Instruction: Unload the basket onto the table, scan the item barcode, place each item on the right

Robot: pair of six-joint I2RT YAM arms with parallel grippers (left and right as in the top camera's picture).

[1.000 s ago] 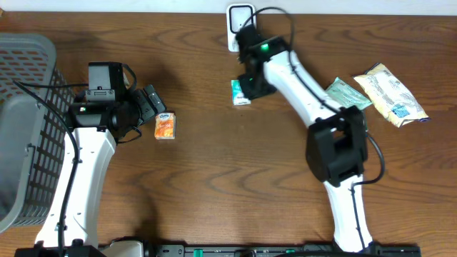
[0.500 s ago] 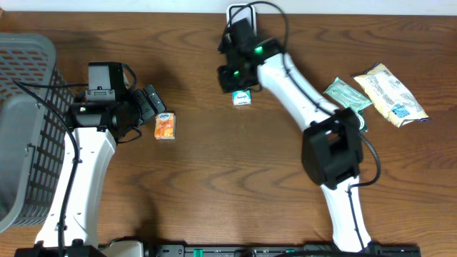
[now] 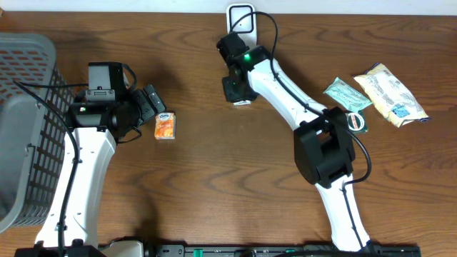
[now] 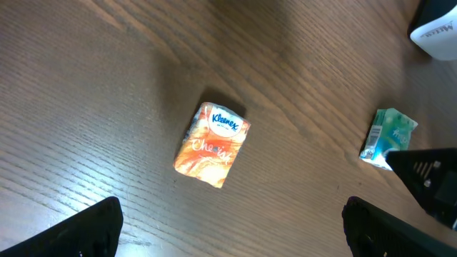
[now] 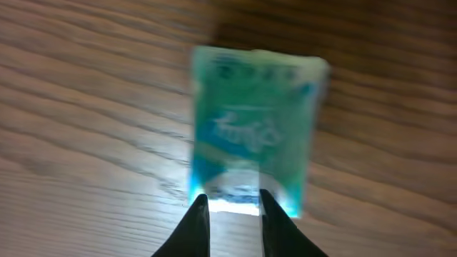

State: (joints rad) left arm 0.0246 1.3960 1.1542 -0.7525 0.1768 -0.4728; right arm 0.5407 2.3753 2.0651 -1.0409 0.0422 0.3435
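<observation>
A teal tissue pack [image 5: 253, 128] lies flat on the wooden table, blurred in the right wrist view. My right gripper [image 5: 234, 203] hangs over its near edge with the fingertips a narrow gap apart; bare wood shows between them. From overhead, the right gripper [image 3: 235, 89] covers most of the teal pack [image 3: 243, 103]. A white scanner [image 3: 241, 16] stands at the table's back edge just beyond. An orange Kleenex pack [image 4: 213, 145] lies in front of my left gripper [image 4: 232, 228], which is wide open and empty. The teal pack [image 4: 388, 135] also shows in the left wrist view.
A grey mesh basket [image 3: 28, 57] fills the far left. At the right lie a green sachet [image 3: 348, 94], a cream snack bag [image 3: 391, 93] and a small round item [image 3: 355, 121]. The scanner [image 4: 435, 32] shows at the left wrist view's top right corner.
My right gripper swung left and back over the teal pack, which now is mostly covered and has not moved. The left arm and orange pack have not moved.
</observation>
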